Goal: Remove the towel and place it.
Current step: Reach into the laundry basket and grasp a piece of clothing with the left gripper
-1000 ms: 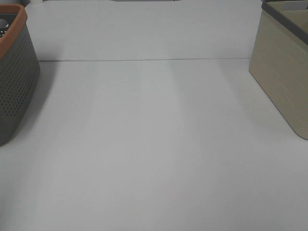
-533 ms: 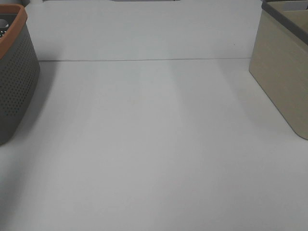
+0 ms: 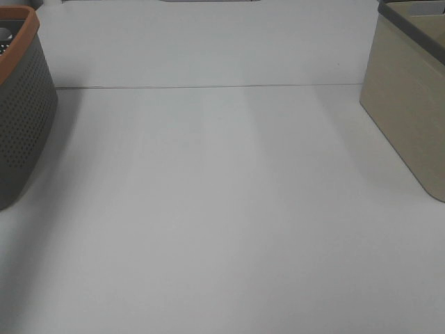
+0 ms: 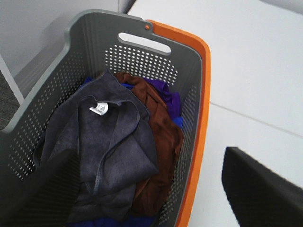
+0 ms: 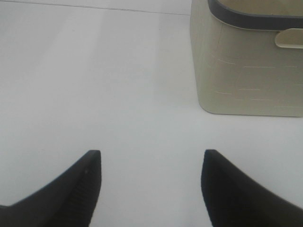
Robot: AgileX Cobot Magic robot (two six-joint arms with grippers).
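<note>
The towel (image 4: 106, 146) is a dark charcoal cloth with a small white label (image 4: 98, 109). It lies crumpled on top of other cloths in the grey basket with the orange rim (image 4: 201, 118), which stands at the table's left edge (image 3: 21, 111). My left gripper (image 4: 151, 198) hovers above this basket, open and empty; one dark finger (image 4: 260, 189) shows beside the orange rim. My right gripper (image 5: 150, 163) is open and empty over bare white table. Neither gripper shows in the exterior view.
A brown cloth (image 4: 158, 137) and a purple-blue cloth (image 4: 171, 101) lie under and beside the towel. A beige basket with a dark rim (image 3: 410, 104) stands at the table's right, also in the right wrist view (image 5: 246, 66). White table (image 3: 222, 209) lies between the baskets.
</note>
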